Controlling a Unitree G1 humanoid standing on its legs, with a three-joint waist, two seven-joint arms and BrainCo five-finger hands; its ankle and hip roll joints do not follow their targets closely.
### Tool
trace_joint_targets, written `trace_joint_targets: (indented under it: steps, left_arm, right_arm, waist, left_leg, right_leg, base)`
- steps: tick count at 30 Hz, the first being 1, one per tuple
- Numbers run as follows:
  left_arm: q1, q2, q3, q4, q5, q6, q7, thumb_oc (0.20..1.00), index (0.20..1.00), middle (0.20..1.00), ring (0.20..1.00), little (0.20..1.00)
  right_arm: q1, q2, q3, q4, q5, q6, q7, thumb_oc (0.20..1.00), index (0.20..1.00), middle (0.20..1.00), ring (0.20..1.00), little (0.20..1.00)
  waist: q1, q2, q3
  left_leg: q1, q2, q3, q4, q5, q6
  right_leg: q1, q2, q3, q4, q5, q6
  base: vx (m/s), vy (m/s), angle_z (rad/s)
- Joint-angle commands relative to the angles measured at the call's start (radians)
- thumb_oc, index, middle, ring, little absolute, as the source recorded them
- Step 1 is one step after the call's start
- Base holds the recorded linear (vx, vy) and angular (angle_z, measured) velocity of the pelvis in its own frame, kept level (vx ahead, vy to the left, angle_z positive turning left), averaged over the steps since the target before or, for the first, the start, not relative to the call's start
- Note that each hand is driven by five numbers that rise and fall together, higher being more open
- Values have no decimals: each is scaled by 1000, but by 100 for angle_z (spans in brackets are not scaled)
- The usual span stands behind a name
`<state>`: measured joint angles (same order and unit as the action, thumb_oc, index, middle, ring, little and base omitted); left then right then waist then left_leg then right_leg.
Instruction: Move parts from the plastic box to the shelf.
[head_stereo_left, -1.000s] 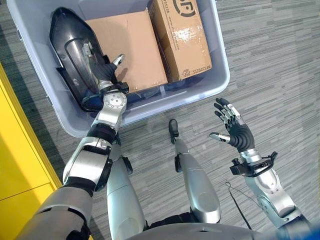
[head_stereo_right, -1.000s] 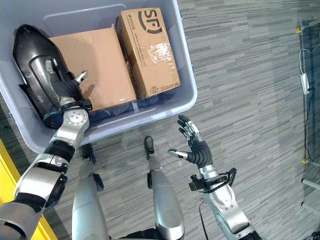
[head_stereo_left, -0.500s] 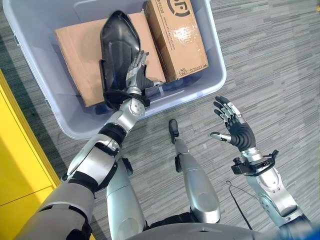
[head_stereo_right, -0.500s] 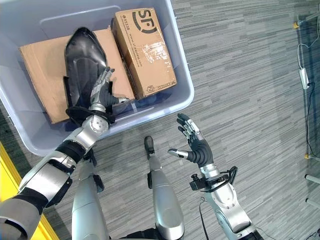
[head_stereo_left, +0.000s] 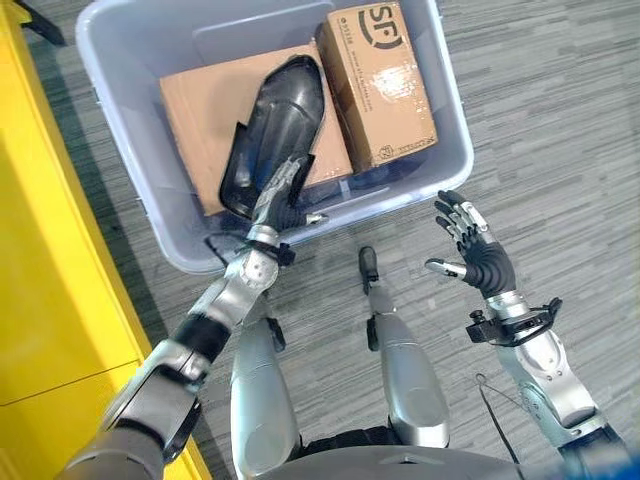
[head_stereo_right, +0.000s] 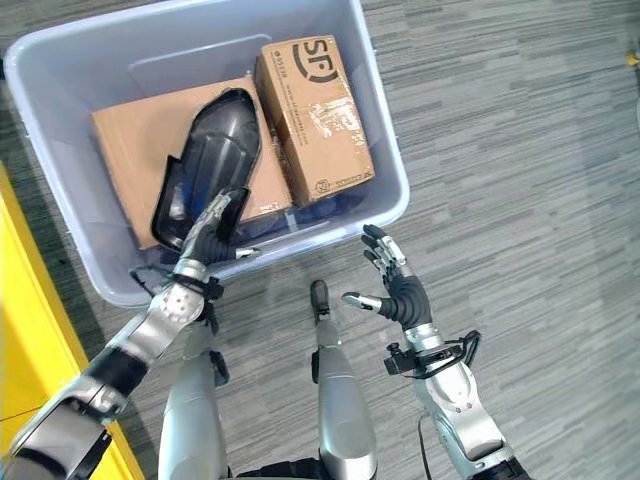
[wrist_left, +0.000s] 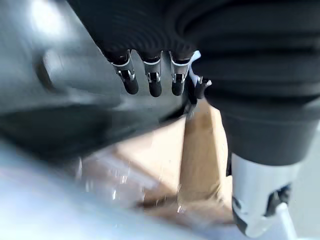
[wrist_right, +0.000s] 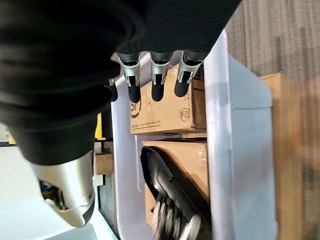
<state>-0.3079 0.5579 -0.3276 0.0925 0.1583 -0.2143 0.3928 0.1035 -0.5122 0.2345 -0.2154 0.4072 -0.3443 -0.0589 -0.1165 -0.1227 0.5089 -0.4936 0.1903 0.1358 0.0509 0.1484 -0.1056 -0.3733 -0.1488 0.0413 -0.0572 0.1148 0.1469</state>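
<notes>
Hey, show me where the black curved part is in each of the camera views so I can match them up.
Left eye view: black curved part lies on the flat cardboard in the plastic box, left hand at its near end.
Right eye view: upper left of centre, same pose.
Left wrist view: dark blurred mass past the fingers.
Right wrist view: inside the box, low.
Shared landmark: the upright cardboard box beside it.

place: likely office or lab | grey carpet floor (head_stereo_right: 520, 150) | yellow cabinet (head_stereo_left: 40, 250)
</notes>
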Motion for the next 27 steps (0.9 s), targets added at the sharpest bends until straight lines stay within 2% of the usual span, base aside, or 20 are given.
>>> trace_joint_targets:
  steps: [1,4,9,17,20,27]
  left_arm:
    - [-24,-23,70,-19,-148,-163,3,1000,1000,1000,1000,1000]
    - [18,-10,122,-155,-154,-204,34,1000,1000,1000,1000,1000]
    - [19,-4,132,-207,-66,-196,107,1000,1000,1000,1000,1000]
    - [0,-28,146,-112,23,-154,179,1000,1000,1000,1000,1000]
    - [-53,-19,135,-6,93,-98,200,1000,1000,1000,1000,1000]
    - [-108,-57,166,117,95,-49,268,1000,1000,1000,1000,1000]
  right_arm:
    - [23,-1,-92,-60,-25,-53,-20,1000,1000,1000,1000,1000]
    - [34,0,-99,-69,-17,-69,-22,1000,1000,1000,1000,1000]
    - [45,-10,-92,-78,-17,-82,-27,1000,1000,1000,1000,1000]
    - [42,-14,-89,-67,-31,-84,-48,1000,1000,1000,1000,1000]
    - [32,-12,-84,-56,-32,-81,-55,1000,1000,1000,1000,1000]
    - [18,-11,-72,-43,-36,-73,-62,1000,1000,1000,1000,1000]
  waist:
    - [-2,18,-56]
    - [4,22,-64]
    - [6,20,-68]
    - [8,8,-55]
    - [4,2,-49]
    - [-2,-10,-42]
  left_leg:
    - [-5,101,-43,85,-40,-92]
    - [-2,100,-42,83,-43,-93]
    - [-7,97,-46,84,-41,-91]
    - [-7,102,-45,93,-48,-91]
    - [-9,104,-45,93,-45,-92]
    - [-18,108,-47,92,-40,-93]
  right_leg:
    - [-73,-173,-79,69,82,78]
    - [-68,-174,-80,67,78,79]
    - [-65,-177,-84,67,78,79]
    - [-60,-172,-84,70,73,76]
    - [-63,-169,-85,71,72,74]
    - [-72,-162,-84,72,73,74]
  base:
    - [21,13,5]
    - [5,2,1]
    - [0,0,0]
    - [0,0,0]
    - [0,0,0]
    - [0,0,0]
